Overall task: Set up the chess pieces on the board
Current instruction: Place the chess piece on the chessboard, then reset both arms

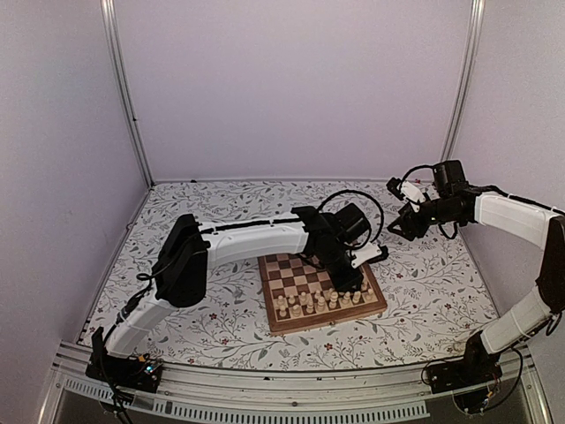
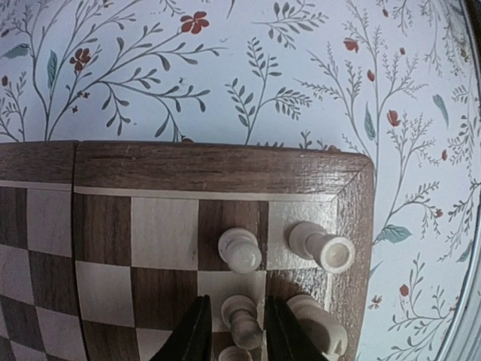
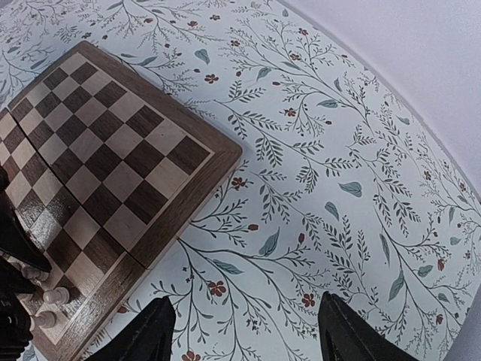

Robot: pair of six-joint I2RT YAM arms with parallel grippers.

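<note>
The board [image 1: 300, 274] lies mid-table, with a double row of pale chess pieces [image 1: 309, 303] along its near edge. My left gripper [image 1: 351, 281] hangs over the board's right corner. In the left wrist view its fingers [image 2: 197, 331] straddle a standing pawn [image 2: 244, 320], with a thin gap showing on the left side. Ahead of it stand another pawn [image 2: 240, 250] and a rook [image 2: 323, 248], with a knight [image 2: 319, 327] to the right, on the board [image 2: 225, 169]. My right gripper [image 3: 244, 331] is partly open and empty above the floral tabletop, right of the board [image 3: 113, 150].
The floral tabletop [image 1: 424, 283] surrounds the board. White walls and metal posts [image 1: 124, 97] enclose the table. In the right wrist view the left arm [image 3: 15, 248] shows dark at the left edge, beside a few pieces [image 3: 52, 295].
</note>
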